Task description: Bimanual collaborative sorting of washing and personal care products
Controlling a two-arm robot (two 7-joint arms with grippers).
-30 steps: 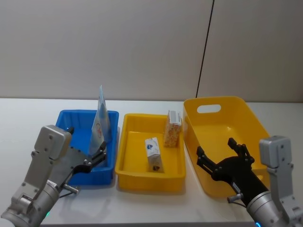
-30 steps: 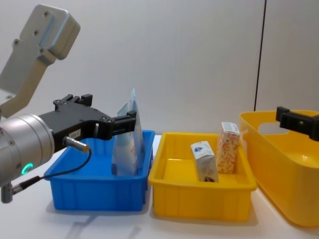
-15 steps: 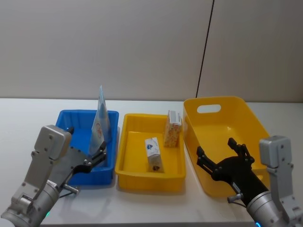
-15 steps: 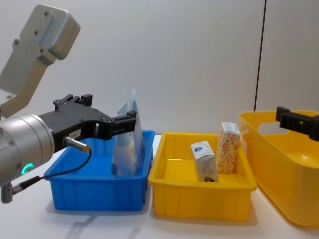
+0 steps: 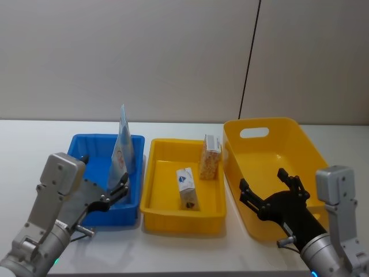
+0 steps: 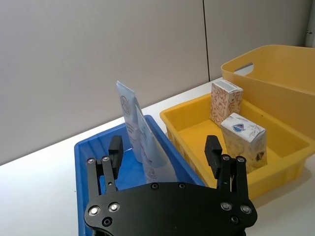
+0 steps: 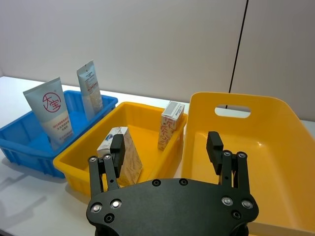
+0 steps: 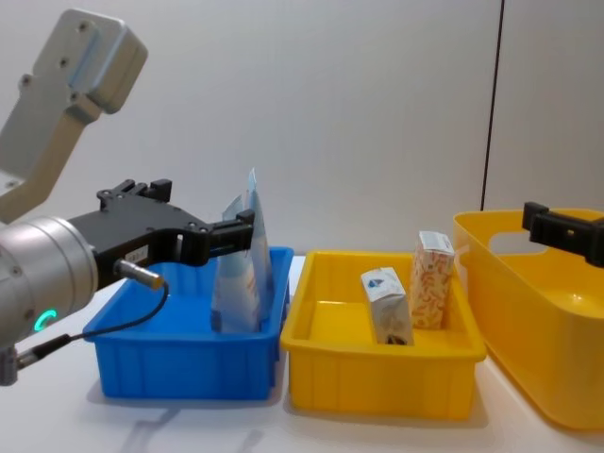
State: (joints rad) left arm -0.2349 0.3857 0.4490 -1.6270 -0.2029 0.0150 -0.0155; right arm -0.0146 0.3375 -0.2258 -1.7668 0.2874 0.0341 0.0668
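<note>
Blue plastic formed the bin [image 5: 98,137] on the left of the white table [image 5: 34,138], and two pale blue tubes stood upright in it, close together towards its right side. The nearer tube [image 5: 120,158] carried a red round logo; the second tube [image 5: 123,122] stood just behind it and rose higher.

The left claw [image 5: 119,190] hung over the near left corner of the blue bin with its fingers [image 6: 115,147] spread apart and nothing between them. It pointed at the tubes and stopped just short of them, with no contact that could be seen.

A shallow yellow tray [image 5: 173,219] sat just beside the bin. In it a small white carton [image 5: 186,186] with a blue emblem stood near the middle, tilted slightly. An orange-speckled carton [image 5: 210,158] stood upright against the tray's far right wall. The two cartons were apart.

A deep yellow basket [image 5: 305,151] with a handle slot stood on the right, touching or nearly touching the tray. The right claw [image 5: 266,187] hung above its near left part, fingers [image 7: 214,142] wide apart and gripping nothing.
</note>
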